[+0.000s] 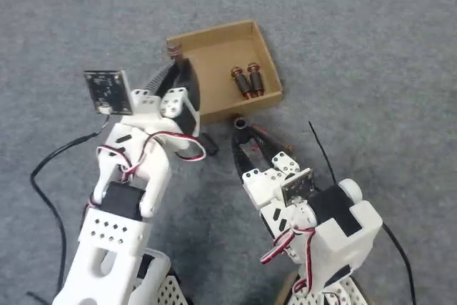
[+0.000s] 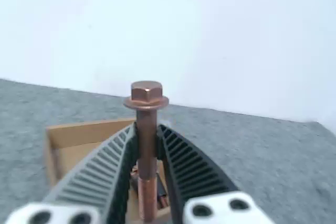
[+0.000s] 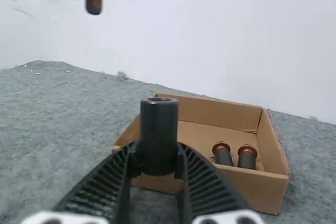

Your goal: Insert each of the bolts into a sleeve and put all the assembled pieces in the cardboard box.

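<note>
Nearest to me, my right gripper (image 1: 243,133) has its jaws closed narrow around the lower end of the dark sleeve (image 1: 240,122). The sleeve sits just short of the near wall of the cardboard box (image 1: 214,33), apart from it. Its long axis runs upright, across the jaws, and the open bore faces up. In the right wrist view the sleeve (image 3: 159,135) stands clear above the right gripper (image 3: 157,150).

Farther off and to the left, my left gripper (image 1: 177,66) is clamped on the copper bolt (image 1: 173,50) by the box's left wall. In the left wrist view the bolt (image 2: 146,150) stands upright between the jaws, with the hex head up above the tips of the left gripper (image 2: 147,128) and the shank running down.

So the bolt lies left of and beyond the sleeve, well apart from it. As I judge it, the shank end must come over the bore, with both axes in line.

Farthest, two assembled pieces (image 1: 247,81) lie side by side in the box, on the grey table (image 1: 371,69).
</note>
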Robot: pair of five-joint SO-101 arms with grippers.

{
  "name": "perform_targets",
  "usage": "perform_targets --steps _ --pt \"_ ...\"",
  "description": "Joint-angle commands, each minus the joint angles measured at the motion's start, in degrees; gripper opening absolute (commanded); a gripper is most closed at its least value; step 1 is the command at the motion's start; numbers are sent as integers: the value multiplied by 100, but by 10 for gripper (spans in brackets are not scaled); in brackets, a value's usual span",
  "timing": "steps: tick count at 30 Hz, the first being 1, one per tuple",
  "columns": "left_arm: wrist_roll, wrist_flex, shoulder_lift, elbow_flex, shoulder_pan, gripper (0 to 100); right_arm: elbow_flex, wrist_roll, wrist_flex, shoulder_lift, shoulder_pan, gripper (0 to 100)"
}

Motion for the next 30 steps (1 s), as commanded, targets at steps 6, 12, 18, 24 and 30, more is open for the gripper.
perform_targets --steps 6,12,18,24,30 --pt "-35 -246 -308 163 1108 11 26 70 -145 -4 -84 6" --pt "-26 -976 -229 435 1257 11 35 70 -145 -4 -84 6" --pt "-26 -2866 79 1341 1292 11 26 70 -145 -4 -84 6" --pt "-26 -2866 88 1552 1301 11 26 70 -145 -4 -84 6" --pt "-26 -2875 88 1886 1363 11 26 70 -145 -4 -57 6"
